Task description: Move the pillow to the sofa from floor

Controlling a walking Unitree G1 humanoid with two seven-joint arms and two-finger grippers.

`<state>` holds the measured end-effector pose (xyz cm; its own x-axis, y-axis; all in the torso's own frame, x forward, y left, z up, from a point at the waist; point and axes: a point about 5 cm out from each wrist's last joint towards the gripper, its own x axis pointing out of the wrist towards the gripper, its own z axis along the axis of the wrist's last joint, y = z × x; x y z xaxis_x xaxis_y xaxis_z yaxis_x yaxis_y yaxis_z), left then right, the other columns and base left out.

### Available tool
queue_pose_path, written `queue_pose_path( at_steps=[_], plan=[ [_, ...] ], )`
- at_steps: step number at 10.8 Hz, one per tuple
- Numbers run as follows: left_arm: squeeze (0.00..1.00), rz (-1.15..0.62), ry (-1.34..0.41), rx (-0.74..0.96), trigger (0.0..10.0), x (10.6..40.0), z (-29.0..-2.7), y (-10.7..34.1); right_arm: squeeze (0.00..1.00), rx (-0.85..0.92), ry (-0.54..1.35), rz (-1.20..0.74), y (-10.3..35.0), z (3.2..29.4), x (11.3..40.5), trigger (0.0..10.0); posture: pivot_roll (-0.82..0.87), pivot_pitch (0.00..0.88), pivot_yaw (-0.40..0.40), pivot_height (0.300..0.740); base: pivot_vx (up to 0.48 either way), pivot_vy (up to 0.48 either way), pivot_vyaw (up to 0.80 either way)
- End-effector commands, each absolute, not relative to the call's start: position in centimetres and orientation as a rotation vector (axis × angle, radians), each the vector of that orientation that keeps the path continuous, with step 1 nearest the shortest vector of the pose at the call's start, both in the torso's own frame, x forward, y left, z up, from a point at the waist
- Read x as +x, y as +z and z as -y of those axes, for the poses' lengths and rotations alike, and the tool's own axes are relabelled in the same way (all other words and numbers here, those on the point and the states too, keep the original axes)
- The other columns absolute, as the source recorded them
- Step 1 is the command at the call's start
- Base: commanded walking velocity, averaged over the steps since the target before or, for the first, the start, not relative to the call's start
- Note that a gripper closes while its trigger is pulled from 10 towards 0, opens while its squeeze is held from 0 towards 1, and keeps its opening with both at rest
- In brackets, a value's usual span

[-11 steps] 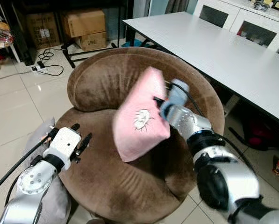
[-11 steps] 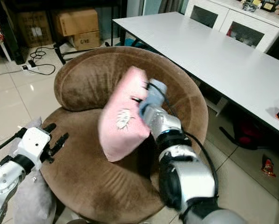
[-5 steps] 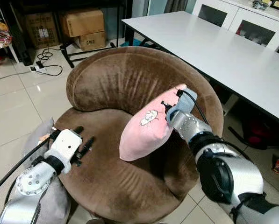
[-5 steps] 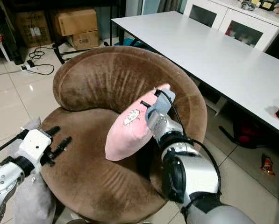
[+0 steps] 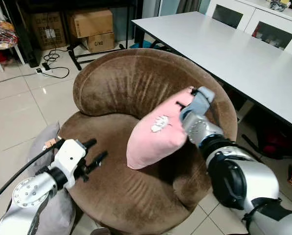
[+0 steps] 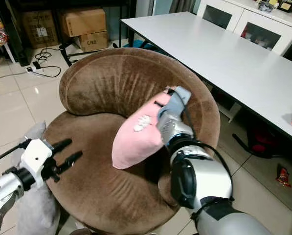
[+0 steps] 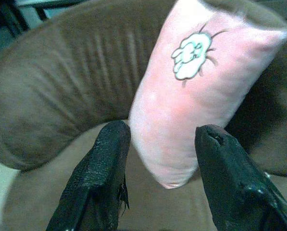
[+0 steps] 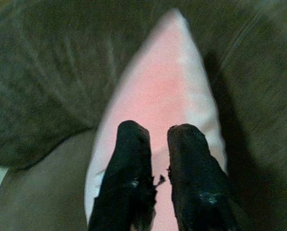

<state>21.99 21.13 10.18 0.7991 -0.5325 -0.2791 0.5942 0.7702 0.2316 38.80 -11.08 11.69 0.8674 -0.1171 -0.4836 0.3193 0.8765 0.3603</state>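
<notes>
1. right gripper (image 8: pixel 155 159) has its fingers pinching the pink pillow (image 5: pixel 155 134), which leans on the brown sofa (image 5: pixel 121 83) with its lower corner at the seat.
2. left gripper (image 5: pixel 94 154) hovers at the seat's front edge, fingers spread, holding nothing.
3. risk: on release the tilted pillow may slide or topple off the seat.
4. surroundings: white worktop (image 5: pixel 224 44) just right; grey cushion (image 5: pixel 43 147) on floor; boxes (image 5: pixel 89 24) behind. nothing blocks the seat.

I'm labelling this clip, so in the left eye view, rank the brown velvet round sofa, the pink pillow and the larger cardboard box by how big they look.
1. Brown velvet round sofa
2. Pink pillow
3. Larger cardboard box, though it sits farther from the camera.
</notes>
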Motion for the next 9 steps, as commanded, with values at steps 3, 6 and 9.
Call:
queue_pose_path(
  at_steps=[3, 6, 9],
  plan=[
    [0.0, -0.205, -0.66, 0.316, 10.0, 22.0, -21.3, 10.5, 1.0, 0.454, -0.221, -0.404, 12.5, 11.8, 39.3, 10.0, 0.09, 0.0, -0.12, 0.74, 0.0, 0.0, 0.0],
    [0.0, -0.182, -0.613, 0.323, 10.0, 22.2, -21.8, 10.7, 1.0, 0.48, -0.237, -0.364, 13.1, 12.9, 39.5, 10.0, 0.09, 0.0, -0.12, 0.74, 0.0, 0.0, 0.0],
    [0.0, -0.107, -0.36, 0.25, 10.0, 23.5, -21.7, 11.3, 0.0, 0.295, -0.085, -0.215, 14.0, 13.7, 39.6, 10.0, 0.08, 0.0, -0.111, 0.74, 0.0, 0.0, 0.0]
  ],
)
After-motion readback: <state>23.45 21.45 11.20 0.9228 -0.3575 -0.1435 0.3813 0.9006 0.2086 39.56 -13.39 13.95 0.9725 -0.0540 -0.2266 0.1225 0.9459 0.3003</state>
